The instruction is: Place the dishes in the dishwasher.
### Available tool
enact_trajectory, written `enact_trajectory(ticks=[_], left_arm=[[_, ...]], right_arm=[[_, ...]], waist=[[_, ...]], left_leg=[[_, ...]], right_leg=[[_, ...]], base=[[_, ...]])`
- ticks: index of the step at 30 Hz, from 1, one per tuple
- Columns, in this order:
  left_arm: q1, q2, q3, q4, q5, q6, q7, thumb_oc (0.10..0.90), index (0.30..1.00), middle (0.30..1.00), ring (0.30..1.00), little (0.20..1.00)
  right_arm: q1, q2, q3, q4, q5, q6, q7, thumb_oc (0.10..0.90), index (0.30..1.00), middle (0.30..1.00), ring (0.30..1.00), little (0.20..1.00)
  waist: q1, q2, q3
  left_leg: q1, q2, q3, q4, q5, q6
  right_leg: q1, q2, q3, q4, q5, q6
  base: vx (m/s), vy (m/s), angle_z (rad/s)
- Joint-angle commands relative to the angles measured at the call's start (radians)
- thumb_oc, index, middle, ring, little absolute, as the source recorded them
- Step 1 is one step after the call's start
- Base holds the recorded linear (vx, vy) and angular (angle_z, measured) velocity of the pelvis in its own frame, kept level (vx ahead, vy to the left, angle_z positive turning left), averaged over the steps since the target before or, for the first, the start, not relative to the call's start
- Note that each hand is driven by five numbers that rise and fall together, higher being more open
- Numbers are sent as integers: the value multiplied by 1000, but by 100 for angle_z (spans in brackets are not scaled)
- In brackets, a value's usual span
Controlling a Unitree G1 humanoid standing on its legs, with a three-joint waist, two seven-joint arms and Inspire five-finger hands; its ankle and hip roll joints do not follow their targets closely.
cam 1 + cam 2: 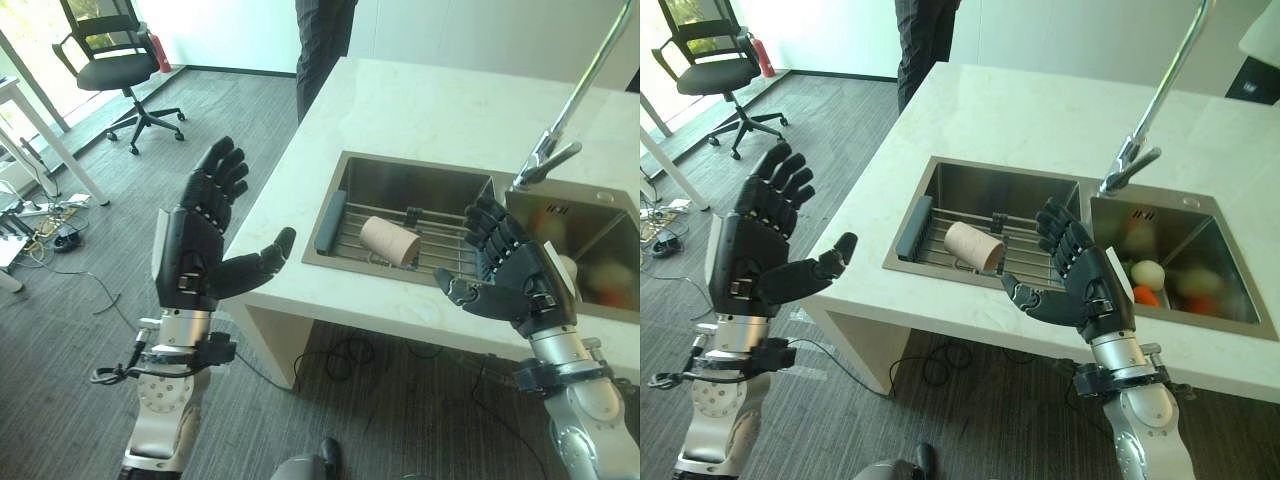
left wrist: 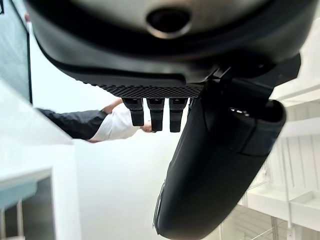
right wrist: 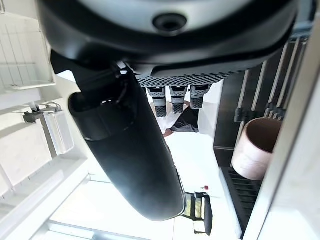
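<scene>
Both hands, the left hand (image 1: 200, 240) off the counter's (image 1: 420, 110) front corner and the right hand (image 1: 510, 275) over its front edge, are spread and empty, so picking up seems unstarted; next, reach the pink cup (image 1: 390, 240) lying on the sink's (image 1: 345, 180) rack.

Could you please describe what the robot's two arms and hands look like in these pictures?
Both arms are silver-grey metal with round perforated joints near the wrist and a dark clamp-like collar. The left hand and the right hand are dark, near-black, with segmented, ribbed fingers and a thick smooth thumb. Each hand carries a pale white-grey panel along its outer edge.
</scene>
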Motion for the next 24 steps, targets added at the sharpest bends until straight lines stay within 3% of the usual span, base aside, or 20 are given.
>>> enact_trajectory(ticks=[1,2,6,8,12,16,17,20,22,24], left_arm=[[-57,48,14,-133,43,-78,-15,800,900,900,900,900],[-62,54,17,-134,45,-71,-9,800,900,900,900,900],[-50,57,42,-156,46,-62,-11,800,900,900,900,900],[-37,51,45,-167,63,-60,-15,800,900,900,900,900],[-42,59,28,-168,78,-50,-13,800,900,900,900,900],[-57,54,11,-167,49,-42,-30,800,900,900,900,900],[-63,53,7,-166,37,-43,-43,800,900,900,900,900],[-66,47,3,-169,51,-42,-48,800,900,900,900,900],[-67,48,5,-167,59,-44,-51,800,900,900,900,900],[-65,60,19,-160,84,-33,-81,800,900,900,900,900]], right_arm=[[-101,-27,-3,-45,-1,-89,12,800,900,900,900,900],[-105,-28,0,-39,4,-90,15,800,900,900,900,900],[-122,-50,-3,-31,28,-96,23,800,900,900,900,900],[-132,-51,6,-26,33,-102,23,800,900,900,900,900],[-138,-68,11,-28,43,-97,2,800,900,900,900,900],[-153,-80,21,-17,44,-86,-11,800,900,900,900,900],[-152,-87,19,-9,44,-81,-9,800,900,900,900,900],[-134,-111,6,-8,32,-63,3,800,900,900,900,900],[-130,-119,1,-13,33,-55,6,800,900,900,900,900],[-141,-127,-7,-9,35,-35,14,800,900,900,900,900]], waist=[[8,25,-71],[12,24,-68],[26,1,-49],[29,-5,-49],[18,-9,-62],[10,-11,-72],[3,-15,-75],[15,-31,-66],[16,-31,-59],[9,-8,-53]], left_leg=[[17,84,-69,67,-146,-115],[22,90,-58,67,-151,-120],[62,92,4,67,-188,-127],[79,96,22,67,-207,-126],[95,113,51,67,-211,-130],[109,123,80,67,-197,-143],[121,125,101,67,-174,-158],[143,108,113,67,19,-211],[124,113,107,67,34,-216],[72,168,128,67,-14,-218]], right_leg=[[-31,67,-134,-161,195,-15],[-32,58,-160,-211,199,-21],[-119,-38,-232,-219,192,-34],[-146,-70,-241,-219,227,-28],[-151,-51,-226,-219,135,-45],[-137,-23,-204,-219,102,-68],[-135,-16,-195,-219,93,-77],[-107,-26,-184,-219,69,-100],[-100,-27,-175,-219,64,-100],[-101,-18,-170,-219,56,-90]], base=[[67,-19,-58],[63,-51,-69],[64,-101,-69],[95,-156,-32],[147,-233,-13],[183,-218,1],[182,-189,-15],[201,-172,-16],[63,-7,-30],[36,118,-19]])
